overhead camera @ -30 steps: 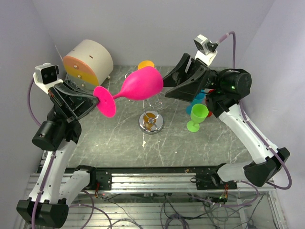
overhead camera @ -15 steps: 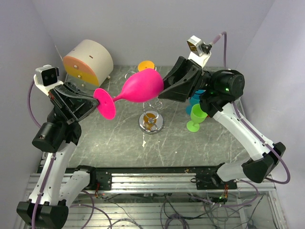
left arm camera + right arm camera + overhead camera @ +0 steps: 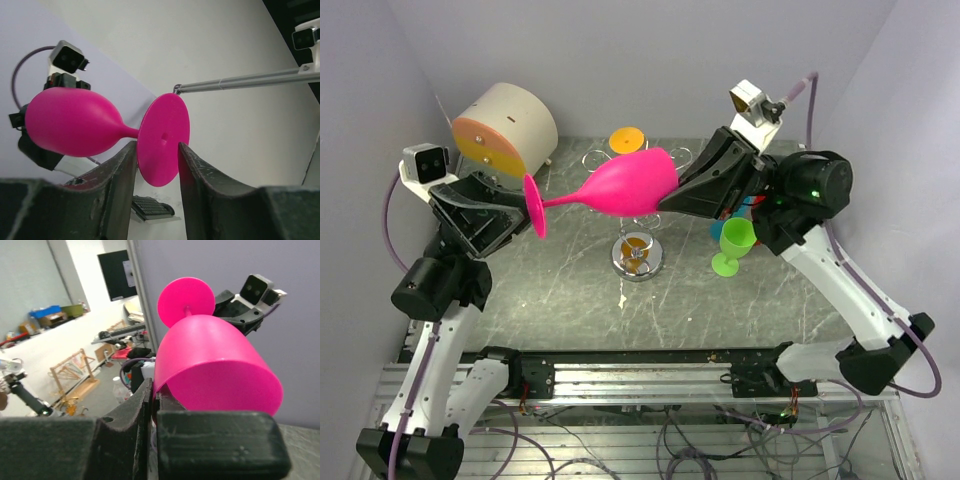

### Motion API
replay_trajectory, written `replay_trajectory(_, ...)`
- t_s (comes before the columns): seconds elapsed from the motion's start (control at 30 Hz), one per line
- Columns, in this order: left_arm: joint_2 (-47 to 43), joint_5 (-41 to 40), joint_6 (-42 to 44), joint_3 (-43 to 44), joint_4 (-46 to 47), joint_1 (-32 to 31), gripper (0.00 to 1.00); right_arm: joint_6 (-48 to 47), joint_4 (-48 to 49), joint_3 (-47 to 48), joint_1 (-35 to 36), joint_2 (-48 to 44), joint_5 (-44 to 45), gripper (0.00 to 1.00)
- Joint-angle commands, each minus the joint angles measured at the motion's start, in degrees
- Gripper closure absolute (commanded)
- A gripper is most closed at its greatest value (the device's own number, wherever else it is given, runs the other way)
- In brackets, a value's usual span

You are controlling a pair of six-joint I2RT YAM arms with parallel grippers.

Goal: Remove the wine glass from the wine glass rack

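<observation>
**A:** Where is the wine glass (image 3: 620, 185) sitting right now?

**B:** It is hanging on its side in the air above the wine glass rack (image 3: 638, 258), and it is looking clear of the hooks.

**A:** Who is carrying it?

**B:** The right pincer (image 3: 668, 196) is pinching the bowl's rim, its jaws narrow on the wall. The left pincer (image 3: 157, 146) is standing wide. Its fingers are flanking the foot and apparently not clamping it.

**A:** So the job is nearly finishing?

**B:** I am judging the lift-off as done. What is remaining, I think, is setting the glass down on the surface (image 3: 560, 300), perhaps near the green glass (image 3: 734, 240).
</observation>
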Motion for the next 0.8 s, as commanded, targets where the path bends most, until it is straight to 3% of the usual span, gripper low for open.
replay_trajectory(0.0, -4.13, 0.54, 7.56, -2.0, -10.59, -0.06, 0.48, -17.09, -21.02, 2.36, 0.0, -7.64, 7.17, 1.0)
replay_trajectory(0.1, -7.98, 0.29, 17.13, -2.22, -26.9, -0.06, 0.48, -31.33, -42.79, 8.22, 0.0, -12.3, 19.58, 1.0)
replay_trajectory(0.2, -11.25, -2.06, 32.97, 1.51, -53.11, -0.06, 0.48, -42.69, -61.59, 15.93, -0.06, -14.35, 38.95, 1.0)
replay_trajectory(0.33, -11.91, -7.77, 48.83, 10.18, -78.26, -0.06, 0.49, -49.5, -80.26, 27.46, 0.0, -10.22, 68.83, 1.0)
replay_trajectory(0.4, -11.02, -10.31, 53.75, 13.29, -86.44, -0.06, 0.5, -50.72, -91.52, 34.68, -0.03, -5.42, 89.16, 1.0)
replay_trajectory(0.5, -9.91, -13.09, 59.3, 16.89, -95.31, -0.06, 0.52, -48.27, -106.59, 43.28, -0.06, 2.67, 108.41, 1.0)
replay_trajectory(0.6, -8.81, -16.99, 63.68, 19.42, -102.31, -0.05, 0.53, -41.85, -115.8, 42.65, -0.16, 4.29, 117.51, 1.0)
replay_trajectory(0.77, -5.66, -22.25, 69.52, 22.58, -109.98, -0.06, 0.54, -35.56, -122.13, 35.39, -4.22, -2.87, 116.05, 1.0)
